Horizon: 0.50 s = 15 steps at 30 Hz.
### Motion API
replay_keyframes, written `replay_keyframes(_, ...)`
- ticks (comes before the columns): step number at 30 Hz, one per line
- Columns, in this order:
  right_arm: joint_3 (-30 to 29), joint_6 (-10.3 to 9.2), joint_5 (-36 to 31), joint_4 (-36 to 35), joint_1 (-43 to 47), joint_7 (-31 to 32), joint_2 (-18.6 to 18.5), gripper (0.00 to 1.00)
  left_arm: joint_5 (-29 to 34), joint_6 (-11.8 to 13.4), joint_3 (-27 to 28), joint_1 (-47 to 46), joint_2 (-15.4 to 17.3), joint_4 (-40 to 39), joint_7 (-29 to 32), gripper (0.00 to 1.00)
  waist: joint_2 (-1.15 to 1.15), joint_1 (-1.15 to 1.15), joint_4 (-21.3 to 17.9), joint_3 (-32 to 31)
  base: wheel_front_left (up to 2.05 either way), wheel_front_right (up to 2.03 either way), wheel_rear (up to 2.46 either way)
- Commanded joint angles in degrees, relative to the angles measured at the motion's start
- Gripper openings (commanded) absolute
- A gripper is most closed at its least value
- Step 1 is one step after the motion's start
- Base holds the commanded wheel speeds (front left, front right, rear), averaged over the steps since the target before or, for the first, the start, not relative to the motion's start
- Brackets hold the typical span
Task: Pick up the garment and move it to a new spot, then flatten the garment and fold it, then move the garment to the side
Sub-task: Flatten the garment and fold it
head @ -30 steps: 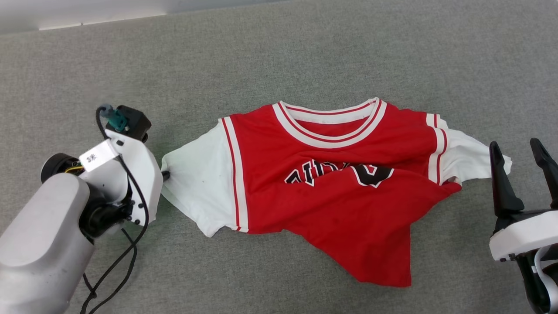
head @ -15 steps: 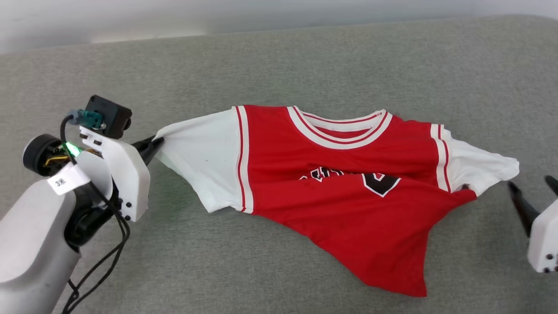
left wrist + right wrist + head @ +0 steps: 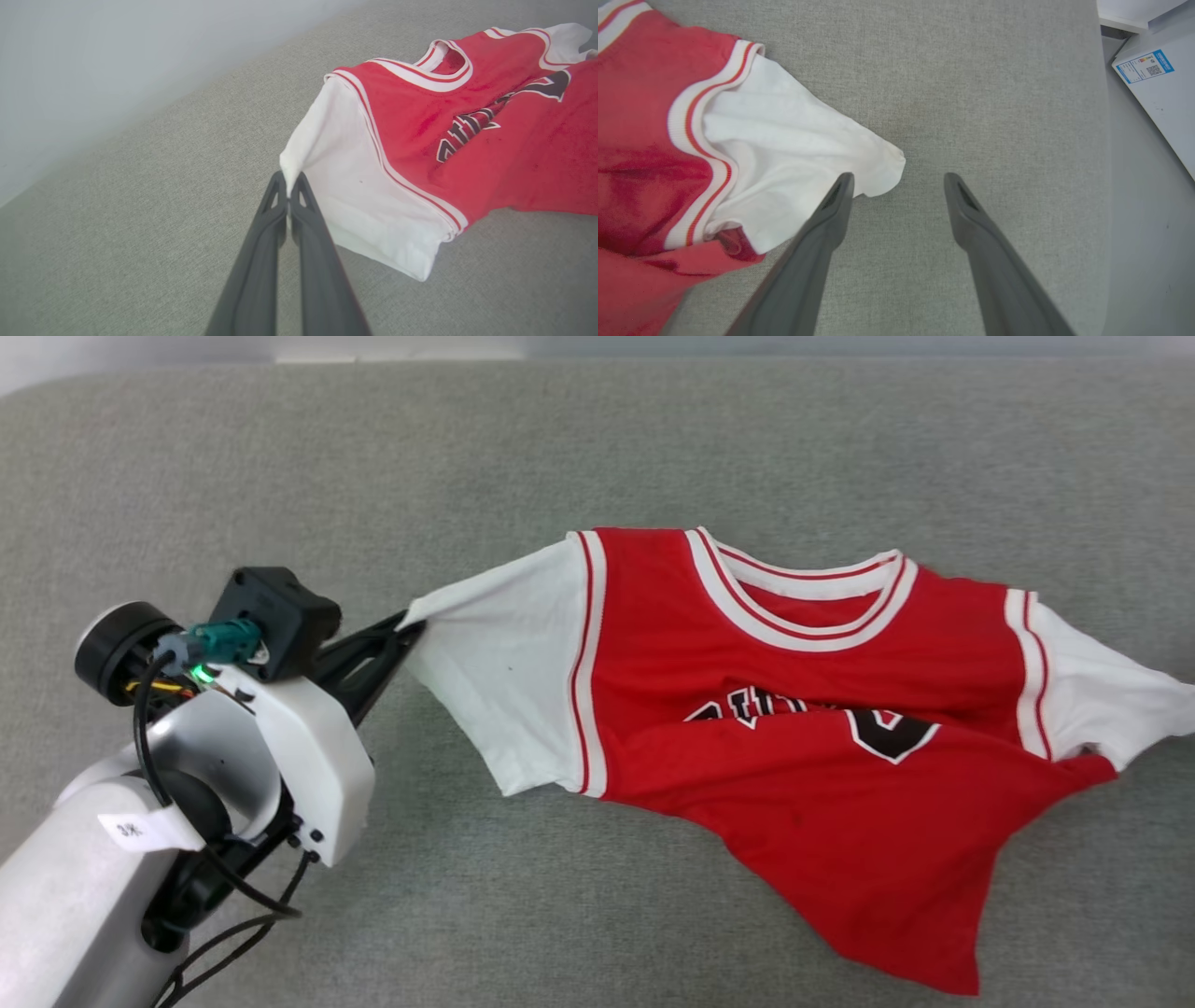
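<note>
The garment (image 3: 784,709), a red jersey with white sleeves and a black print creased across its chest, lies spread and rumpled on the grey cloth surface (image 3: 597,448). My left gripper (image 3: 403,625) is shut on the tip of its left white sleeve, which is lifted off the surface. In the left wrist view the left gripper (image 3: 289,179) has its fingers pressed together on the garment (image 3: 467,126) at that sleeve corner. My right gripper (image 3: 899,179) stands open over bare cloth, beside the other white sleeve of the garment (image 3: 775,149), its left finger over that sleeve's lower edge.
The grey surface's right edge (image 3: 1104,140) drops off beside my right gripper, with a white box bearing a blue label (image 3: 1157,84) beyond it. A pale wall (image 3: 93,60) rises past the surface's far side.
The head camera has shifted, so the right gripper has left its picture. My left gripper has pinched the left sleeve tip and raised it, pulling that sleeve taut.
</note>
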Motion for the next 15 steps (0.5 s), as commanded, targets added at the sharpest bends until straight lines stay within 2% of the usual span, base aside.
replay_keyframes(1, -0.5, -0.03, -0.6, 1.7, -1.9, 0.3, -0.3, 1.0, 0.6, 0.4, -0.2, 0.3, 0.2, -1.5, 0.2, 0.0, 0.0, 0.0, 1.5, 1.5, 0.0, 0.0, 0.0)
replay_keyframes(7, -0.1, -0.03, -2.2, 8.5, -4.8, 0.9, -0.1, 1.0, 1.4, 0.8, -0.9, -0.5, 0.1, -6.3, 1.1, 0.0, 0.0, 0.0, 3.6, 3.6, 0.0, 0.0, 0.0)
replay_keyframes(15, 4.5, 0.04, -1.4, 15.3, -3.8, 0.7, 0.5, 1.0, 2.2, 1.0, -1.5, -1.3, -0.2, -8.8, 1.1, 0.0, 0.0, 0.0, 5.1, 5.8, 0.0, 0.0, 0.0)
